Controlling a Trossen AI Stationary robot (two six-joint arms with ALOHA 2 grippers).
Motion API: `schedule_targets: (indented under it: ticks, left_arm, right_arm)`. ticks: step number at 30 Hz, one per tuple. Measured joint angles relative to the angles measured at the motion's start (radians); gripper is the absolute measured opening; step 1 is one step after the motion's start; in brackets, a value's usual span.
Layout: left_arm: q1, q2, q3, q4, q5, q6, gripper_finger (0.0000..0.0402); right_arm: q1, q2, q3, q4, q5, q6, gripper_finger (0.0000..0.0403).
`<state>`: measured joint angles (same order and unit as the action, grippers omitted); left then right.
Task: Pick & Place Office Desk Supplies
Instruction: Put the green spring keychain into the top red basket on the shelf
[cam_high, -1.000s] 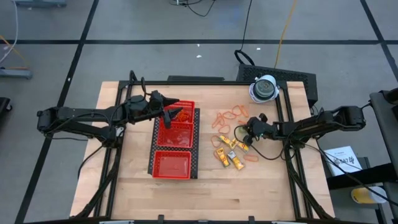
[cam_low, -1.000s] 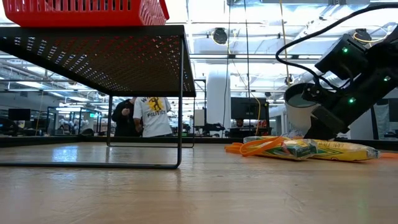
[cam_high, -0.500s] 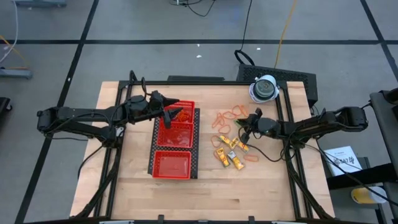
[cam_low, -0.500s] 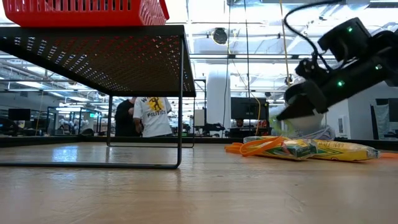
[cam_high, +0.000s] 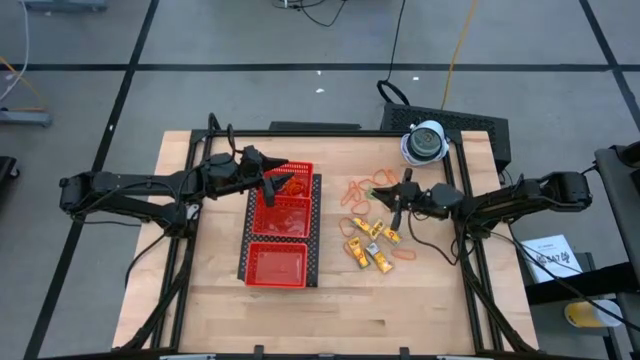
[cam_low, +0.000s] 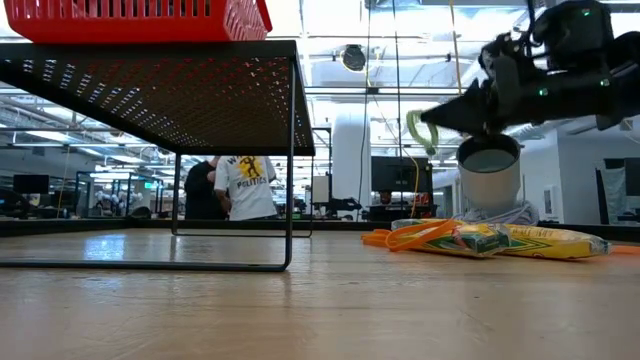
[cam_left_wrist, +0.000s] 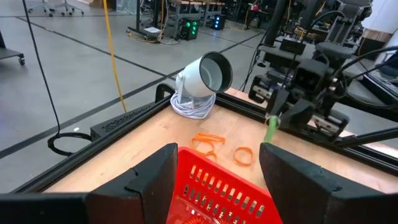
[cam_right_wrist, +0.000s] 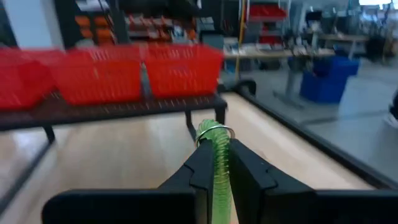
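My right gripper (cam_high: 384, 192) hovers above the scattered supplies, shut on a green coiled ring (cam_right_wrist: 215, 152); the low view shows that ring (cam_low: 414, 130) well above the table. Orange rubber-band loops (cam_high: 364, 188) and short yellow sticks (cam_high: 366, 246) lie flat on the wood below and beside it. My left gripper (cam_left_wrist: 214, 167) waits open over the far compartment of the red mesh tray (cam_high: 280, 262), where some orange loops (cam_high: 291, 184) lie. My right gripper pinches the green coiled ring (cam_right_wrist: 217, 167) between its two fingers (cam_right_wrist: 200, 168), and the ring's top (cam_right_wrist: 214, 132) pokes out past their ends. The fingers reach almost level from the table's right side. The ring is lifted clear of the table.
A white-grey dome-like camera (cam_high: 424, 142) on a coil of cable sits at the far right corner. The tray stands raised on a black perforated stand (cam_low: 150, 95). Bare wood (cam_high: 350, 310) lies toward the near edge. People stand in the room behind (cam_low: 235, 185).
My right gripper has risen from among the yellow sticks and moved toward the table's far-left, levelling out as it went. The green ring has come up with it, clear of the table. The sticks and orange loops have stayed put.
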<state>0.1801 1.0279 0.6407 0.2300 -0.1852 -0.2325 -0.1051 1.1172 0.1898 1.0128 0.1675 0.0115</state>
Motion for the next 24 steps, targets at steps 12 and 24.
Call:
schedule_targets:
  ticks: [12, 24]
  left_arm:
    - [0.000, 0.000, 0.000, 0.007, 0.000, -0.007, 0.0239]
    - [-0.042, 0.078, 0.002, 0.185, 0.059, 0.012, 0.0239]
  right_arm:
    - [-0.012, 0.000, 0.002, 0.218, -0.185, -0.019, 0.0026]
    - [-0.011, 0.013, 0.042, 0.262, -0.224, 0.020, 0.0026]
